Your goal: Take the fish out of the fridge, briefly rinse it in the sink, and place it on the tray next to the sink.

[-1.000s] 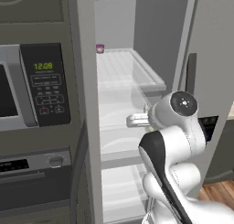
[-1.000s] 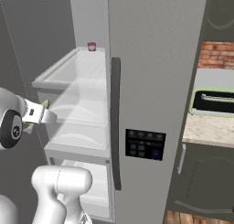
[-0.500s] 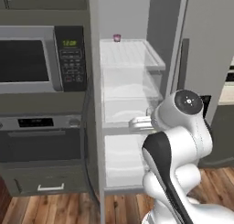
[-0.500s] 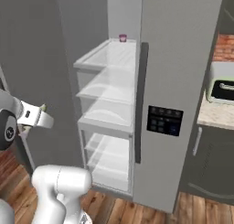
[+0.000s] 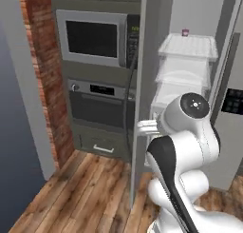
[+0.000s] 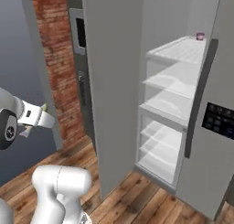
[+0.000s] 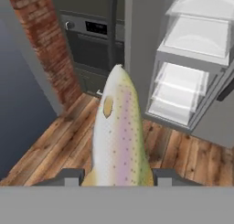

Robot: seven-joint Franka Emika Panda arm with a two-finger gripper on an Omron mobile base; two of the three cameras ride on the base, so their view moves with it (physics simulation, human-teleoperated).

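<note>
I have the fish (image 7: 118,131) clamped in the gripper (image 7: 119,176): in the hand view its body rises from between the two dark fingertips (image 7: 68,176), which sit against its sides, and its pale speckled belly with a pinkish stripe faces the camera. One end of it, narrow and rounded, points away from the hand toward the dark oven cabinet. The fish hangs in the air over the wooden floor (image 7: 55,145), clear of the fridge and outside it.

The fridge stands open. In the right base view its grey door (image 6: 114,81) swings out in front of the compartment, and the white shelves (image 6: 176,79) sit stacked inside. On the top shelf a small pink cup (image 6: 200,36) stands near the back. I see the same cup (image 5: 185,32) in the left base view, high in the fridge.

Left of the fridge, set into a dark cabinet, are a microwave (image 5: 92,37) and below it an oven (image 5: 102,106). Further left of those runs a brick wall (image 5: 45,80).

In the left base view the arm (image 5: 185,146) is in front of the fridge, and the hand shows beside the edge of the door. In the right base view the wrist (image 6: 34,118) reaches left, well apart from the fridge shelves.
</note>
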